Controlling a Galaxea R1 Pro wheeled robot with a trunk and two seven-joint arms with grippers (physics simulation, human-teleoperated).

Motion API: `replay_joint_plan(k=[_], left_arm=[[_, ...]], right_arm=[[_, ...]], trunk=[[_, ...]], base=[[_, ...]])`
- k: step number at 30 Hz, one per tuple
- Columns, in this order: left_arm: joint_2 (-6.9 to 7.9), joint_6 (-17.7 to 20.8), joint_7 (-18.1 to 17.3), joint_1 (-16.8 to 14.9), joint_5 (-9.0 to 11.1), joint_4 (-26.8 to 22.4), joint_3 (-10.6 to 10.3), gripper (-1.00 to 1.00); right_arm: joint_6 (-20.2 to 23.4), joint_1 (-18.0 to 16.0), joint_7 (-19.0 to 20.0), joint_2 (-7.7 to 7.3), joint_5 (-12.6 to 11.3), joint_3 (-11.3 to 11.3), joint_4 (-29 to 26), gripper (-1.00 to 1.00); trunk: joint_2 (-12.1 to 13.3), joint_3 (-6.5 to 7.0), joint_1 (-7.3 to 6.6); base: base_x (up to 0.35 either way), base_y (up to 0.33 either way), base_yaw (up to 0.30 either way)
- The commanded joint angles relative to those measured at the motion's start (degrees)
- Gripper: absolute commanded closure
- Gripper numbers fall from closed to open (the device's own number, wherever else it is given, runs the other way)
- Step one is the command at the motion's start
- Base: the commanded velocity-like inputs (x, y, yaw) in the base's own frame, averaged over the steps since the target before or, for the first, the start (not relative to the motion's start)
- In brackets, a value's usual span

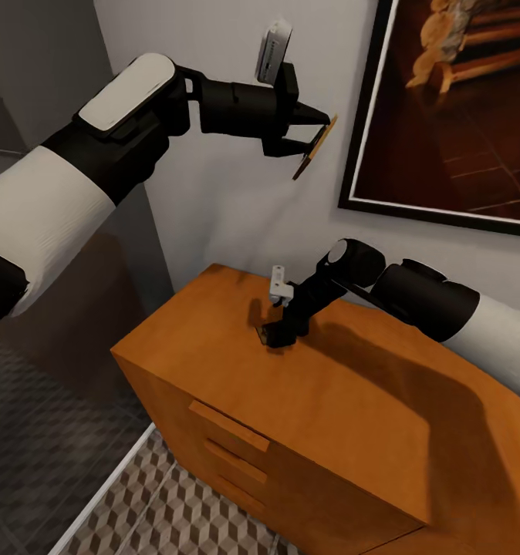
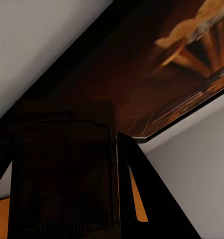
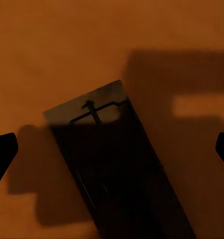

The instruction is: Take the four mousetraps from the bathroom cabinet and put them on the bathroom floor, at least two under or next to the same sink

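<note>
The robot stands before the low orange-brown cabinet (image 1: 306, 432), both arms reaching out over it. The left pincer (image 1: 310, 131) is raised high beside a framed picture (image 1: 453, 108) on the grey wall, and its fingers are closed on a thin, flat mousetrap (image 1: 315, 148), held tilted on edge. In the left wrist view that held mousetrap (image 2: 62, 174) shows as a dark slab pinned against a finger.

The right pincer (image 1: 279, 333) hangs low over the cabinet's top. Under it lies a second mousetrap (image 3: 117, 164), flat on the wood, its wire bar visible, set at a slant between the two fingertips (image 3: 2, 154), which stand wide apart and touch nothing. From the head view this trap (image 1: 261, 333) is just a sliver near the cabinet's back left part, mostly hidden by the pincer.

The step in hand looks to be picking up this second trap. To do it well, the wrist probably needs turning so the fingers meet the trap's long edges squarely, then a straight descent until the tips nearly touch the wood before closing. A thin piece like this may slide or flip if pinched off-centre.

The patterned bathroom floor (image 1: 167, 509) lies below, beside the cabinet.
</note>
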Motion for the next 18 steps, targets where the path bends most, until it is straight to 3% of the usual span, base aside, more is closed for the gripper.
replay_joint_plan(k=[1, 18], left_arm=[[0.04, 0.0, 0.4, -0.1, 0.5, -0.1, -0.3, 1.00], [0.04, 0.0, 0.4, -0.1, 0.5, 0.0, -0.5, 1.00]], right_arm=[[0.3, -0.1, -0.1, -0.04, -0.2, 0.1, 0.0, -1.00], [-1.8, -0.1, 0.0, -0.37, -0.3, 0.2, 0.0, -1.00]], trunk=[[0.0, -0.06, 0.00], [0.0, -0.06, 0.00]], base=[[0.032, 0.000, 0.000], [0.004, -0.009, 0.000]])
